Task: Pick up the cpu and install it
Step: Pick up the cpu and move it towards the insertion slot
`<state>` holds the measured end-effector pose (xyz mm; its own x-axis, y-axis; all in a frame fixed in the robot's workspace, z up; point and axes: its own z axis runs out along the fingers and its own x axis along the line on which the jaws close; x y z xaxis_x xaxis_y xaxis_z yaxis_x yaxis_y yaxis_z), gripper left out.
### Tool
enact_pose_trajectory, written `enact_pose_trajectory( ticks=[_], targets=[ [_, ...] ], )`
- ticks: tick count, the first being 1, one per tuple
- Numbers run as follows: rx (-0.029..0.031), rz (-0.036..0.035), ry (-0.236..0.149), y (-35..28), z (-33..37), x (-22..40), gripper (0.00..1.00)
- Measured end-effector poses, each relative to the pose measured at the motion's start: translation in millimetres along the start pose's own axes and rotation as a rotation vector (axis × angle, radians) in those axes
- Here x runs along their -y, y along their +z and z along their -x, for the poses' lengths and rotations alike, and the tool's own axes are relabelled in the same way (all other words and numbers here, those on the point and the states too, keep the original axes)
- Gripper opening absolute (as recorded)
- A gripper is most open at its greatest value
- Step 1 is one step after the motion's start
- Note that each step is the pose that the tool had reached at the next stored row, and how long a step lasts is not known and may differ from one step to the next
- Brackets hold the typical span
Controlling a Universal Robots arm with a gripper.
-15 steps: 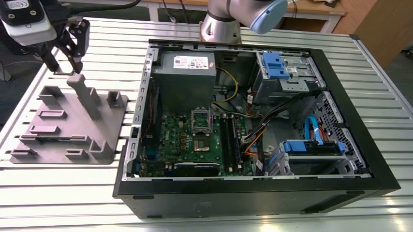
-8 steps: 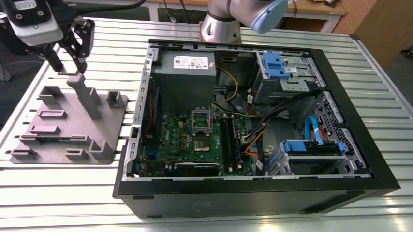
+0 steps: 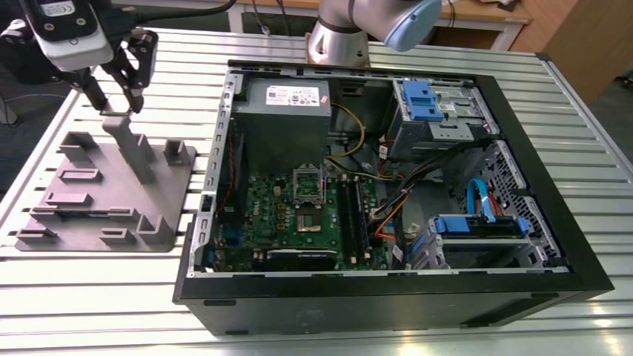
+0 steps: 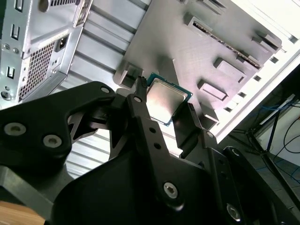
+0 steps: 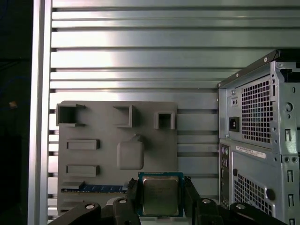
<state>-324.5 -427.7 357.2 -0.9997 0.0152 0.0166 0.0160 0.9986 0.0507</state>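
So the gripper [image 3: 117,102] has its fingers pinched in on two opposite edges of the cpu [image 5: 160,194]. It's holding the chip just above the grey holder plate [image 3: 168,185], which sits on the tabletop [image 3: 99,297] beside the open computer case [image 3: 396,297].

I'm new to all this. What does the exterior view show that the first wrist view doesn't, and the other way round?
The exterior view gives the open inside of the black computer case: its green motherboard and blue drive brackets. The first wrist view gives the small silvery-grey square cpu close up at the black gripper, plus the case's perforated metal back panel. Both share that gripper, the grey moulded fixture tray and the ribbed metal table.
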Motion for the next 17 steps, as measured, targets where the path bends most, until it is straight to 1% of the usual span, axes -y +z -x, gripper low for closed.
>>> enact_pose_trajectory(
  ticks=[2, 3, 17],
  targets=[
    [-0.0005, 0.0001, 0.000, 0.0, 3.3, -0.1, 0.47],
    [-0.0017, 0.0000, 0.000, -0.1, 9.6, -0.2, 0.47],
    [-0.0069, -0.0001, 0.000, -0.6, 35.2, -0.6, 0.47]
  ],
)
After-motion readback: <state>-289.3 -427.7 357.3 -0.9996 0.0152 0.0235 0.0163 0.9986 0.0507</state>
